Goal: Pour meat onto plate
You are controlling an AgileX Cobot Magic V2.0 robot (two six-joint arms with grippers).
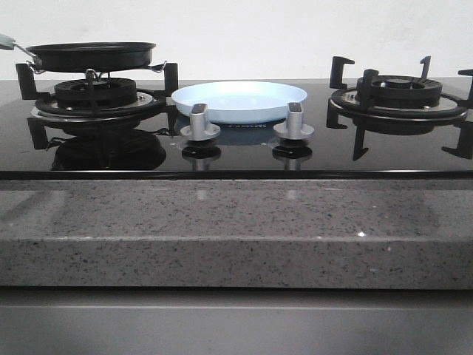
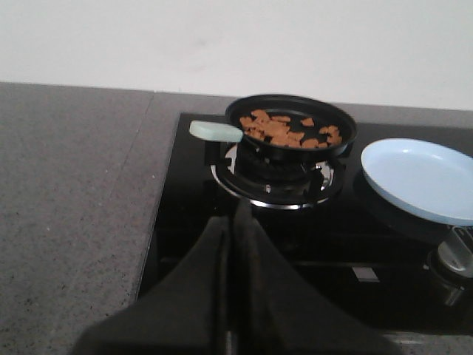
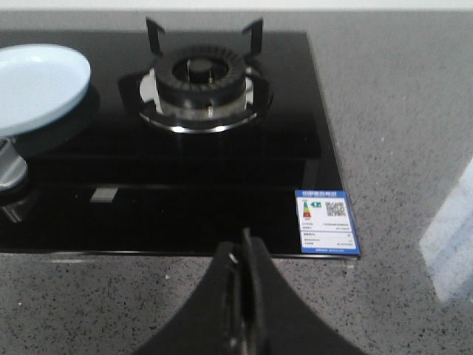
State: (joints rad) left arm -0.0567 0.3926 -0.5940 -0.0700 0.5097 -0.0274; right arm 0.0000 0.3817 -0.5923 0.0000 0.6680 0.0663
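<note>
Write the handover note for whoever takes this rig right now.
Left gripper: shut, empty, short of the left burner.
Right gripper: shut, empty, at the counter's front edge near the right burner.
Orange-brown meat pieces lie in the black frying pan on the left burner.
Round pale-blue plate sits empty between the burners.
Done: nothing. Left: grasp the pan's handle, pour.

From your front view the meat cannot be seen: the pan (image 1: 91, 55) wall hides it, and the pan handle (image 1: 7, 41) is cut off by the left edge. The right burner grate (image 1: 403, 100) runs off the right edge. In your left wrist view the plate (image 2: 421, 180) is clipped at the right edge; in the right wrist view the energy label (image 3: 326, 222) print is too small to read.
</note>
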